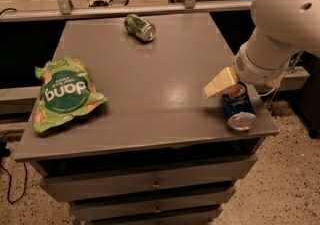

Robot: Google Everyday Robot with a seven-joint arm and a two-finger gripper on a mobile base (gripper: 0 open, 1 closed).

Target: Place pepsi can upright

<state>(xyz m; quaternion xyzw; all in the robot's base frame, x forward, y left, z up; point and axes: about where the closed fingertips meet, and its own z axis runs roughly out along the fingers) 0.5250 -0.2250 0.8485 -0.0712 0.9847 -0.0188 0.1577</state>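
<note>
The pepsi can (239, 108) lies on its side near the front right corner of the grey table (150, 99), its silver end facing the front edge. It is dark blue with the globe logo showing. My gripper (218, 85), cream-coloured, hangs from the white arm (280, 29) and sits just above and to the left of the can's far end, close to or touching it. Part of the can's far end is hidden behind the gripper.
A green can (140, 27) lies on its side at the table's far edge. A green snack bag (64, 93) lies at the left. The table has drawers below. A metal rail (125, 10) runs behind the table.
</note>
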